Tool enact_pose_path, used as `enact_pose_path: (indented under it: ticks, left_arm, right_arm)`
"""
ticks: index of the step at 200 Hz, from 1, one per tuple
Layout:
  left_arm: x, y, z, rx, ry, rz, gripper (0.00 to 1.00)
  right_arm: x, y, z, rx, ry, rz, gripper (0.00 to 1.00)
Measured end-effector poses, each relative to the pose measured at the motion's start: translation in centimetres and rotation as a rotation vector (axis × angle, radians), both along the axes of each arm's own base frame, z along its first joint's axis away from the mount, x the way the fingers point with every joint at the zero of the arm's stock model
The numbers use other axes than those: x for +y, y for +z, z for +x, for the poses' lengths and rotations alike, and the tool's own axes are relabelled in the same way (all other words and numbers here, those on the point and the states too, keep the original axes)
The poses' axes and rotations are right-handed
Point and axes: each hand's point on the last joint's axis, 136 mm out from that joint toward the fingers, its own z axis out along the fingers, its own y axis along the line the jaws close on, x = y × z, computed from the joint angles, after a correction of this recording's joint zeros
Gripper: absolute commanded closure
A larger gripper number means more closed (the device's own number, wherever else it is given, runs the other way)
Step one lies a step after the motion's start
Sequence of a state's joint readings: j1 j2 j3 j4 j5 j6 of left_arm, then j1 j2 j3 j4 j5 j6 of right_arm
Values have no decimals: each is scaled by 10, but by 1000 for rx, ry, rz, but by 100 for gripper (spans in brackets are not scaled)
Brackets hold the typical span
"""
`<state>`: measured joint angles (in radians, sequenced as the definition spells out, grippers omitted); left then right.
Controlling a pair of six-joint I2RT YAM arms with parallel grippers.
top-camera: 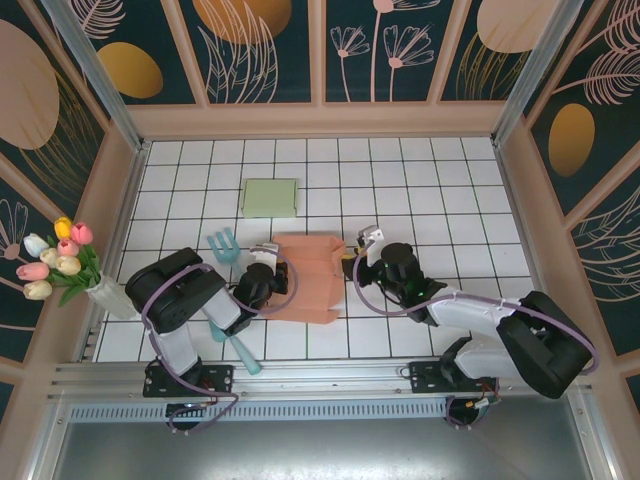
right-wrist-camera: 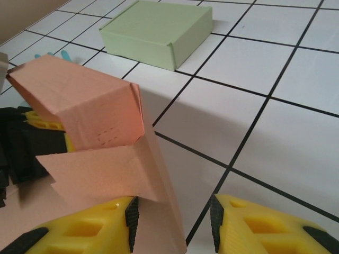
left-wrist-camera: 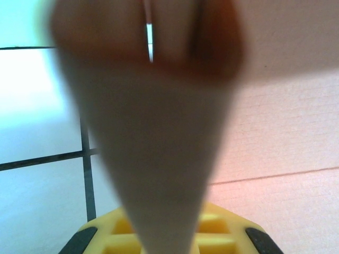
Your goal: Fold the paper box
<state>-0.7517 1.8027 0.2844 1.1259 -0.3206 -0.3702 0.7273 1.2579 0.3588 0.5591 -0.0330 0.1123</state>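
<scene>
While lying part-folded on the tiled worktop point(top-camera: 450, 200): paper box point(top-camera: 312, 275) pinched left, straddled right.
From above: sits between both arms, left fingers point(top-camera: 262, 272) at its left edge, right fingers point(top-camera: 366, 243) at its right, green box point(top-camera: 270, 197) beyond, apart. At left wrist: clamped shut on a blurred pink flap, rising close to the lens. At right wrist: spread apart around a raised side panel; green box closed, behind.
</scene>
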Motion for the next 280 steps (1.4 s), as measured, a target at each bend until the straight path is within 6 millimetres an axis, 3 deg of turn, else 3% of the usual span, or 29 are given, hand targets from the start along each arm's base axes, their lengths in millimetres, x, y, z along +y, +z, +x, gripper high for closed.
enact_pose_path:
  ticks: [146,280]
  left_arm:
    - [1,-2,4,-13,31,-11,100]
    - [-4,-2,7,-17,116,-45,100]
  right_arm:
    - [28,-43,-3,70,-1,-44,49]
    - [31,-37,21,-89,-193,-93,51]
